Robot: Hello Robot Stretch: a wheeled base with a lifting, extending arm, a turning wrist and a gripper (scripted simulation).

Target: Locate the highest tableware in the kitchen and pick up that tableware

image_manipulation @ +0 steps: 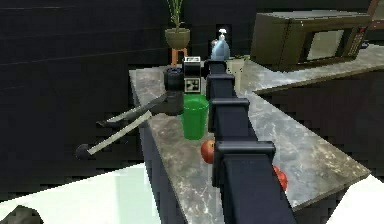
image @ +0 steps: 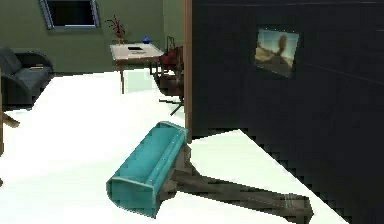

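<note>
Pincer (image_manipulation: pixel 90 138): juts past the counter (image_manipulation: pixel 300 140) edge against bare dark wall (image_manipulation: pixel 60 60), holds nothing, spread wide open. Green cup (image_manipulation: pixel 195 116): stands on the counter just beside the arm (image_manipulation: pixel 240 165)

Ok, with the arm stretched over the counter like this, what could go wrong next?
1. The green cup stands right by the arm; a sideways swing could tip it.
2. A red round thing lies beside the arm on the counter and might get rolled off.
3. The pincer points past the counter's corner, holding nothing, so a grab from here would likely miss.
</note>
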